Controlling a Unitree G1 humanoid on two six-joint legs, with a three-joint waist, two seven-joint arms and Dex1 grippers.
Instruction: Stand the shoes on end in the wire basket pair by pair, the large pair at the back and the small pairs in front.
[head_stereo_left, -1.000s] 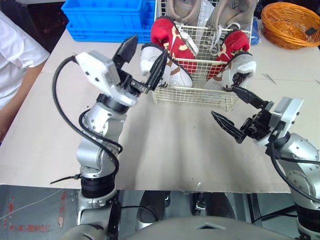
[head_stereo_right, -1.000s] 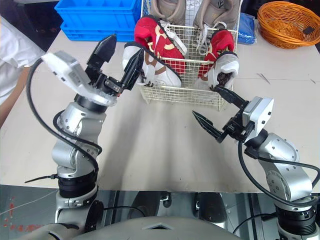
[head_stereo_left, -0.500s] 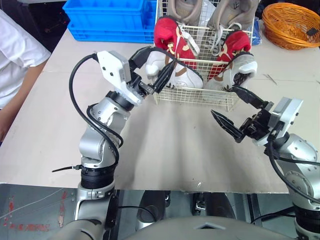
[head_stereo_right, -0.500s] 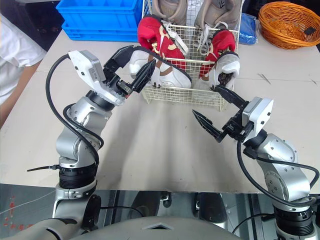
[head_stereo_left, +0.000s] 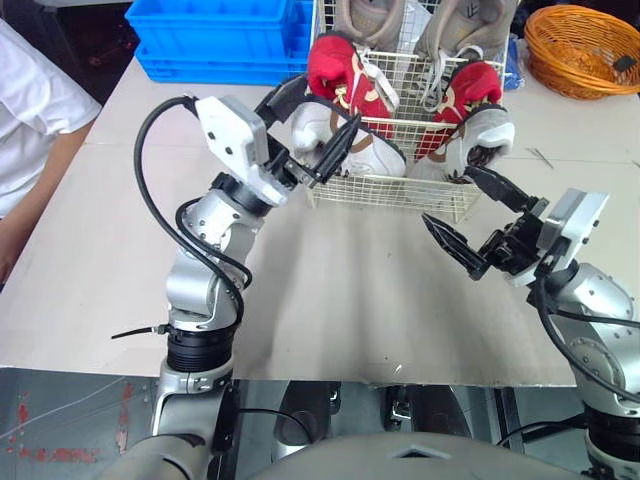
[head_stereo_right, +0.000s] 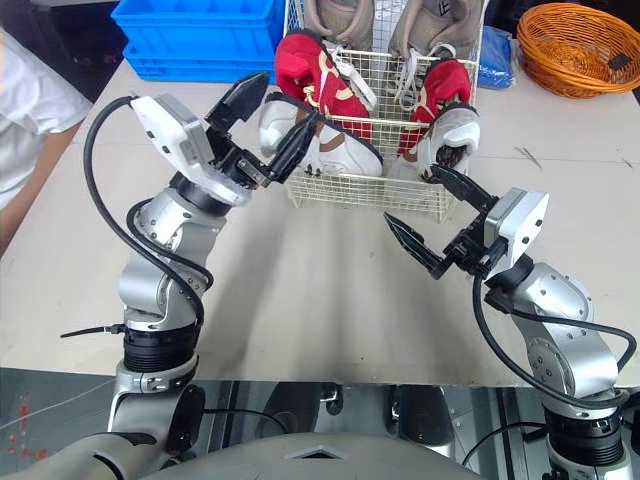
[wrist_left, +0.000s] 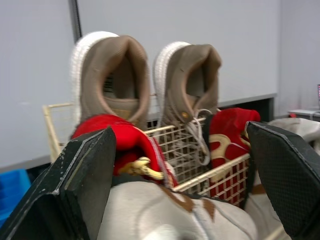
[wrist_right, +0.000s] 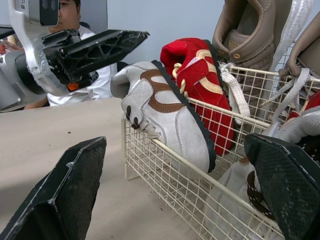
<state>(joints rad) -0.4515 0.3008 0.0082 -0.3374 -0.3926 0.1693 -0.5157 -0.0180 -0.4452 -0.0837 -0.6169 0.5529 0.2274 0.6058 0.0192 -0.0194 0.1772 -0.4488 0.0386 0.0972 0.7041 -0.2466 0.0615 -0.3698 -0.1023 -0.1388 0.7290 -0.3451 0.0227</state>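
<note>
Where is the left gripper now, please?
In the head views, the left gripper is at the wire basket's front left corner, open around the white shoe beside a red shoe.

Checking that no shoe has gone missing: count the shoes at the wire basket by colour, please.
Tan shoes: 2
Red shoes: 2
White shoes: 2
Total: 6 shoes
</note>
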